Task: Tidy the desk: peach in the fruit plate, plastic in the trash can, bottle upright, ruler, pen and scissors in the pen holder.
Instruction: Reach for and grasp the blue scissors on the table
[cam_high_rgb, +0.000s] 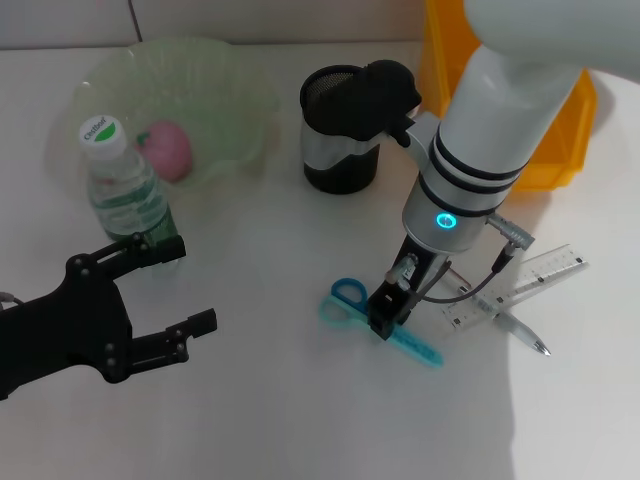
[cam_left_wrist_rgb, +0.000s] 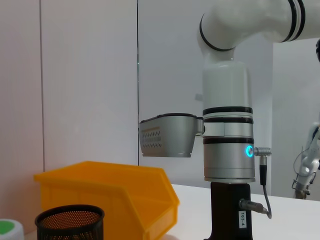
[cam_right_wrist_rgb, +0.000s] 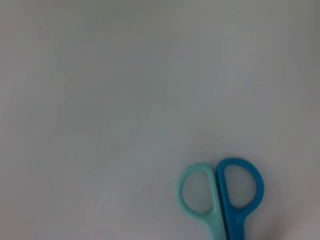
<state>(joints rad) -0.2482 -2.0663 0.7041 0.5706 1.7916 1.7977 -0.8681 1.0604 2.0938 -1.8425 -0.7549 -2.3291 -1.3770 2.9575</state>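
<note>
The blue and teal scissors (cam_high_rgb: 350, 298) lie flat on the white desk, handles showing in the right wrist view (cam_right_wrist_rgb: 220, 192). My right gripper (cam_high_rgb: 387, 312) is down on their middle. A clear ruler (cam_high_rgb: 540, 275) and a pen (cam_high_rgb: 522, 332) lie to its right. The pink peach (cam_high_rgb: 167, 150) sits in the translucent green fruit plate (cam_high_rgb: 240, 95). The bottle (cam_high_rgb: 120, 190) with its white cap stands upright. My left gripper (cam_high_rgb: 192, 284) is open just in front of it, holding nothing. The black mesh pen holder (cam_high_rgb: 340, 135) stands at the back. Plastic is in view.
The yellow trash can (cam_high_rgb: 560, 140) stands at the back right, behind my right arm; it also shows in the left wrist view (cam_left_wrist_rgb: 100, 195) beside the pen holder (cam_left_wrist_rgb: 70, 222). The table's front edge is out of view.
</note>
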